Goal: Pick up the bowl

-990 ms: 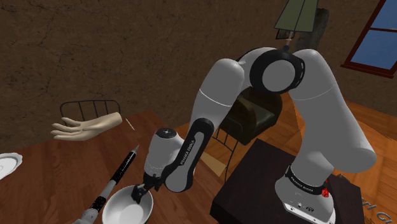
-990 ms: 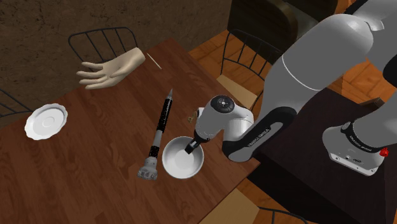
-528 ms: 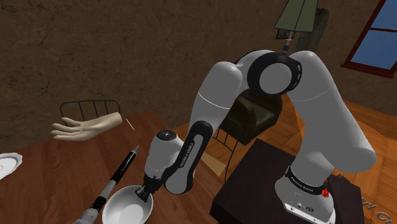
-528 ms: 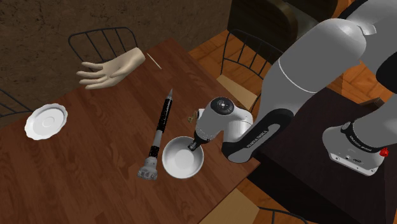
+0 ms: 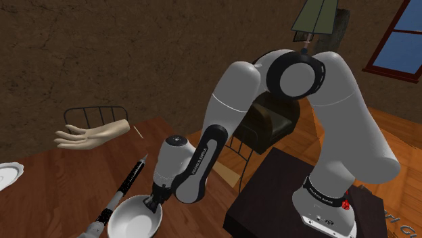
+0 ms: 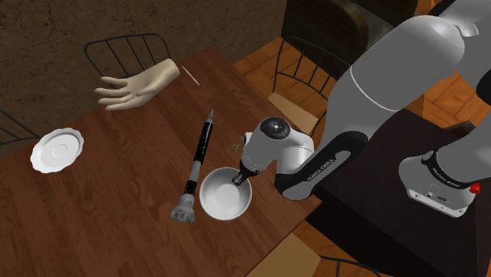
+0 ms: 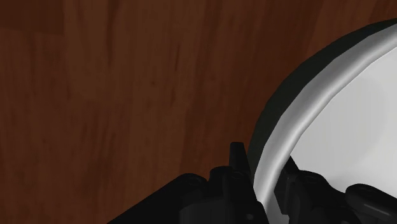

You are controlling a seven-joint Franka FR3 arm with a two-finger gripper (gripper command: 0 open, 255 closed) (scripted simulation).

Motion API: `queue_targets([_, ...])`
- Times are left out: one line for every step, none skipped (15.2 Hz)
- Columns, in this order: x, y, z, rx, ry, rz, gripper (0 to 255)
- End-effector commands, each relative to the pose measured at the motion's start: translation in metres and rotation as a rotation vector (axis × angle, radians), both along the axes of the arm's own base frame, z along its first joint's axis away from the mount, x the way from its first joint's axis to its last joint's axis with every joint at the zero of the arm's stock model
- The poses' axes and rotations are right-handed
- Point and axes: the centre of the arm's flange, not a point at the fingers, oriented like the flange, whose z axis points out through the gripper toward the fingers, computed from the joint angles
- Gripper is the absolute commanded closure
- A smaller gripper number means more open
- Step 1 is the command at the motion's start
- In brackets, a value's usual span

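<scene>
A brown wooden desk, with a white bowl at the jaws, its rim clasped between them. Just beyond the bowl from the jaws lies a long black tool. Farther off lie a pale mannequin hand, a thin stick and a white saucer.
</scene>
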Motion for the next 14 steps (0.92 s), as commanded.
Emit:
queue_targets([0.000,0.000,0.009,0.001,-0.001,0.000,255])
queue_targets([0.000,0.000,0.015,0.001,-0.001,0.000,255])
queue_targets([0.000,0.000,0.020,0.001,-0.001,0.000,255])
queue_targets([0.000,0.000,0.025,0.001,-0.001,0.000,255])
queue_targets([0.000,0.000,0.030,0.001,-0.001,0.000,255])
queue_targets([0.000,0.000,0.036,0.001,-0.001,0.000,255])
queue_targets([0.000,0.000,0.041,0.001,-0.001,0.000,255])
queue_targets([0.000,0.000,0.046,0.001,-0.001,0.000,255])
queue_targets([0.000,0.000,0.052,0.001,-0.001,0.000,255])
queue_targets([0.000,0.000,0.057,0.001,-0.001,0.000,255])
queue_targets([0.000,0.000,0.062,0.001,-0.001,0.000,255])
queue_targets([0.000,0.000,0.067,0.001,-0.001,0.000,255])
queue_targets([0.000,0.000,0.068,0.001,-0.001,0.000,255])
queue_targets([0.000,0.000,0.068,0.001,-0.001,0.000,255])
